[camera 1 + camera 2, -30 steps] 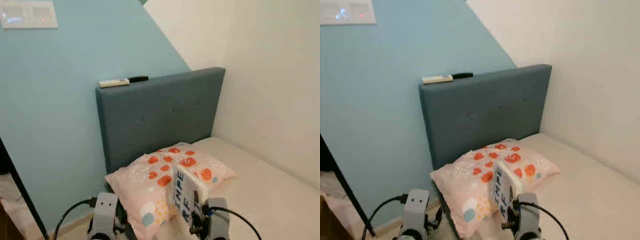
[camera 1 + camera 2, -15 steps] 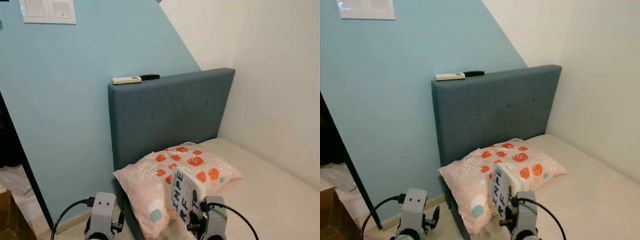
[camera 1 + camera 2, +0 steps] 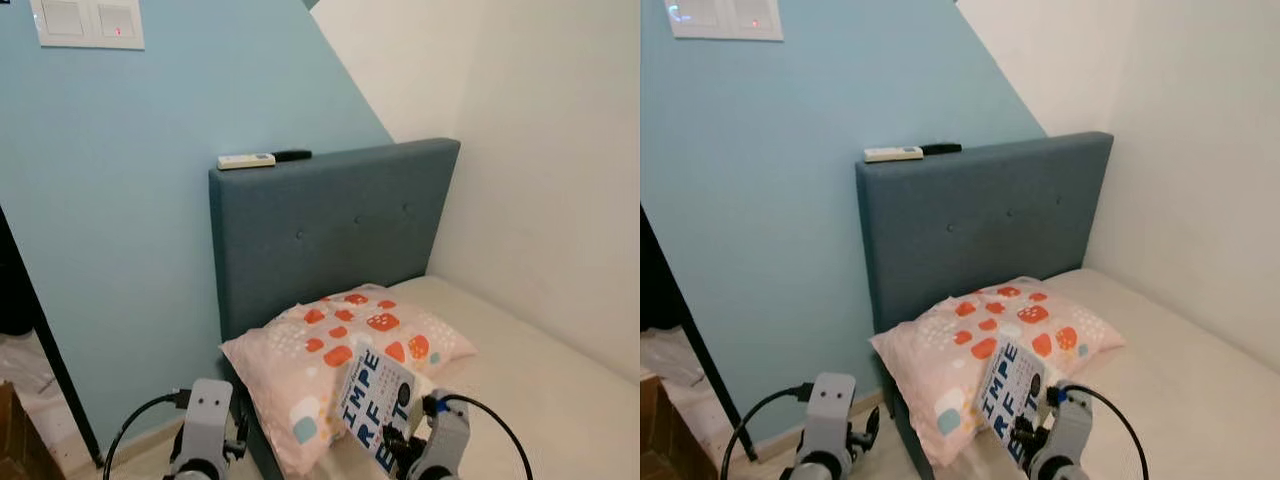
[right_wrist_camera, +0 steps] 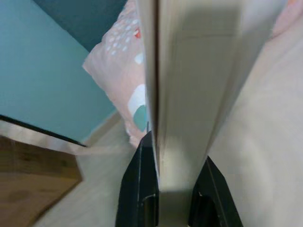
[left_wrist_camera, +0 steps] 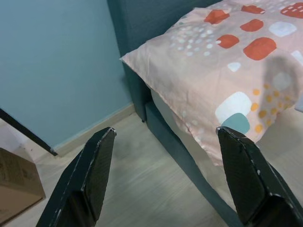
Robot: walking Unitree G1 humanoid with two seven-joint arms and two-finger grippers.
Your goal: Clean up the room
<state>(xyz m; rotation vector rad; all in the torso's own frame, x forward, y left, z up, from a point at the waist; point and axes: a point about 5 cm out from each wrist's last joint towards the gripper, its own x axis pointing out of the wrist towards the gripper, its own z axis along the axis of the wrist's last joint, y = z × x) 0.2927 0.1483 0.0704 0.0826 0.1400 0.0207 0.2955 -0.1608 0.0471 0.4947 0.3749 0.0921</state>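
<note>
Book [image 3: 372, 408] tilted rightward since; right pincer [image 4: 163, 189] clamps it.

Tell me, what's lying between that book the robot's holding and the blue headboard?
The pink patterned pillow lies between the book and the headboard, in the eye views.

Walls: blue wall [image 3: 150, 260], white wall [image 3: 540, 150]
Headboard [image 3: 330, 235]: grey-blue (buttoned)
Floor [image 5: 128, 189]: pale wood
Switch panel [image 3: 85, 20]: high on blue
</note>
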